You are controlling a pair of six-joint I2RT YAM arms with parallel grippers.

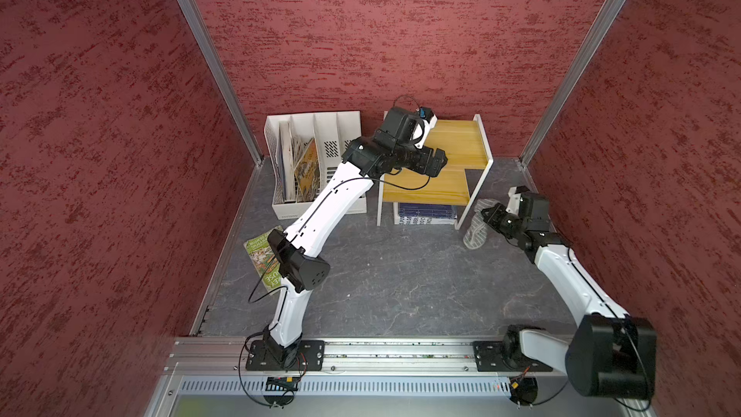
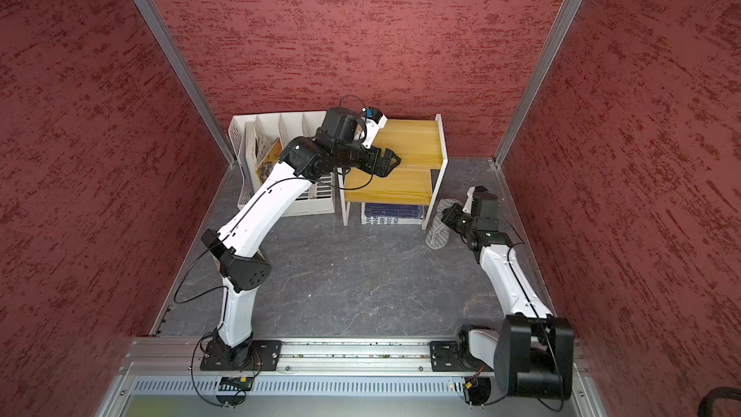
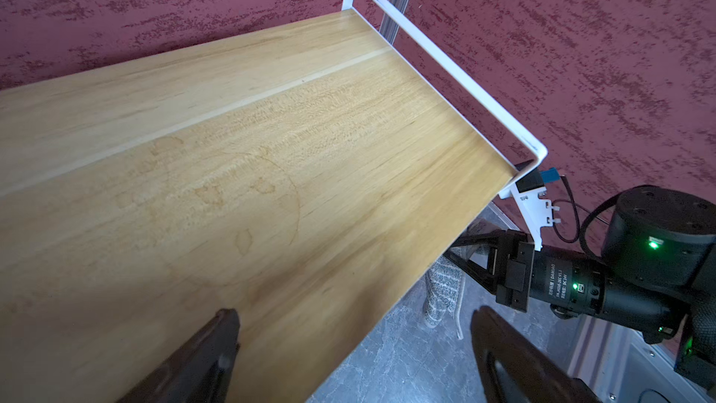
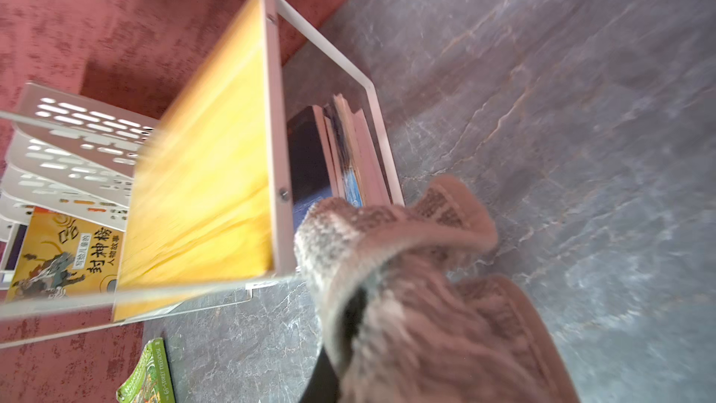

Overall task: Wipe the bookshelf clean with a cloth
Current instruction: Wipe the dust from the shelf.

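Two grippers: right gripper (image 1: 487, 214) clenched on cloth (image 1: 474, 232), which hangs bunched just beside bookshelf (image 1: 453, 142) right side panel, low over table (image 1: 401, 274). Left gripper (image 3: 354, 311) spread wide, empty, over shelf boards. Books (image 1: 425, 214) under lower board.

A white perforated file organizer (image 1: 325, 126) stands at the back left of the grey marbled desk (image 1: 401, 274), holding upright booklets, among them a yellow picture book (image 1: 306, 164) with Chinese lettering on its cover. A green-covered book (image 1: 258, 248) lies flat near the desk's left edge, well apart from a flat stack of dark blue books (image 1: 425, 214) farther back and to the right. Red textured walls (image 1: 361, 34), joined by aluminium corner posts (image 1: 208, 54), enclose the desk on three sides.
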